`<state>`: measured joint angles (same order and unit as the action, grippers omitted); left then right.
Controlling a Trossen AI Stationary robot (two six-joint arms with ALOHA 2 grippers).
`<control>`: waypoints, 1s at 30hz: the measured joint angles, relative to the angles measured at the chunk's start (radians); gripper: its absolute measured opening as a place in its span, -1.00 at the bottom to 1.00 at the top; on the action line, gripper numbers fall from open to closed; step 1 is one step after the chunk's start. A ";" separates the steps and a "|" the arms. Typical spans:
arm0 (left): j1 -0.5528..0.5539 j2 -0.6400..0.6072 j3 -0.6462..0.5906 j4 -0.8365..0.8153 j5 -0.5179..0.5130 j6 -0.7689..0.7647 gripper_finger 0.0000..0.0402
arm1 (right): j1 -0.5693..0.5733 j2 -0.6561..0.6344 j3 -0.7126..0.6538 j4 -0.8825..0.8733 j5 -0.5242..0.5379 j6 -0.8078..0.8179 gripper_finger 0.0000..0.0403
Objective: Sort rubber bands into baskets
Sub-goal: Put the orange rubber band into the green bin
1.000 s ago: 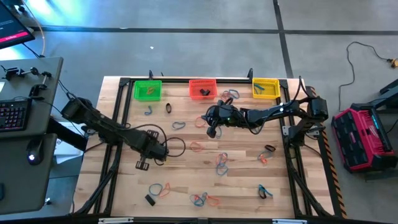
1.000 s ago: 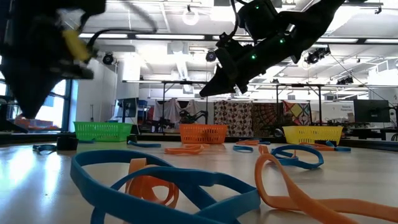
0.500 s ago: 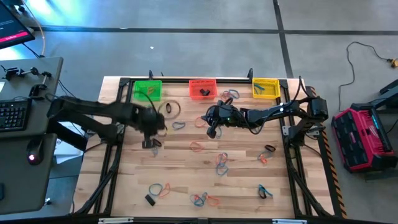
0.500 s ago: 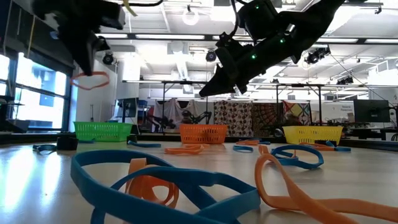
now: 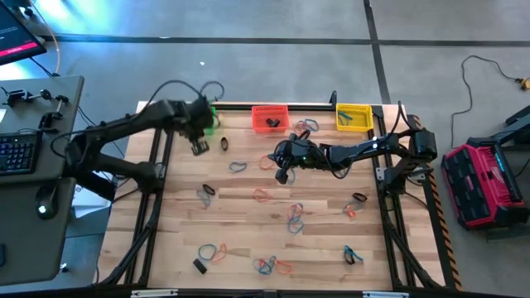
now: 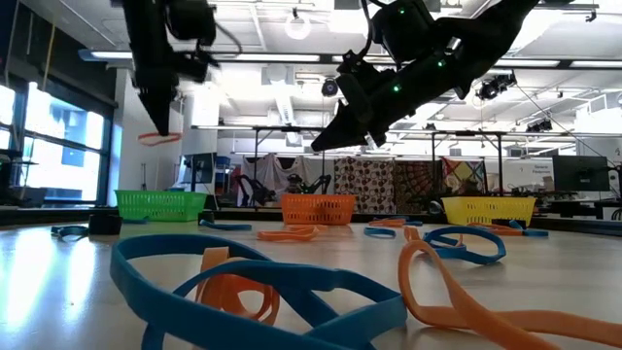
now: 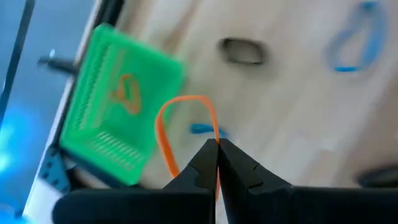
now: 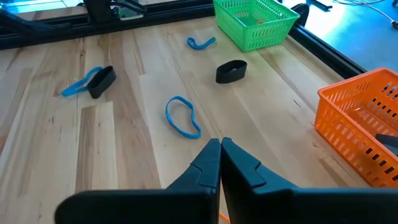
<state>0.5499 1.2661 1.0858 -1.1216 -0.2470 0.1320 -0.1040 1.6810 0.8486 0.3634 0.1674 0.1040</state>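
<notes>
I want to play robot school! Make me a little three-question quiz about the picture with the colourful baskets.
1. True or false: the left pincer is shut on an orange rubber band.
2. Which basket is the left pincer closest to?
A. green basket
B. red-orange basket
C. yellow basket
3. Fill in the missing word: the right pincer is shut and holds ______.

Key:
1. True: the band hangs from the closed tips.
2. A
3. nothing; it hangs above the middle of the table.
</notes>
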 joint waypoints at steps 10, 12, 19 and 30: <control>0.305 0.192 0.008 0.057 -0.003 0.138 -1.00 | 0.000 0.000 0.000 0.000 -0.004 0.000 -1.00; 0.335 0.231 0.008 0.090 0.001 0.154 -1.00 | 0.000 0.000 0.000 0.000 -0.004 0.000 -1.00; 0.401 0.345 0.008 0.216 0.051 0.193 -1.00 | 0.000 0.000 0.000 0.000 -0.005 0.000 -1.00; 0.440 0.424 0.007 0.270 0.050 0.225 -0.97 | 0.000 0.000 0.000 0.000 -0.006 0.000 -1.00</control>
<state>0.9901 1.6898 1.0927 -0.8513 -0.1972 0.3572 -0.1040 1.6810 0.8486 0.3634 0.1610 0.1040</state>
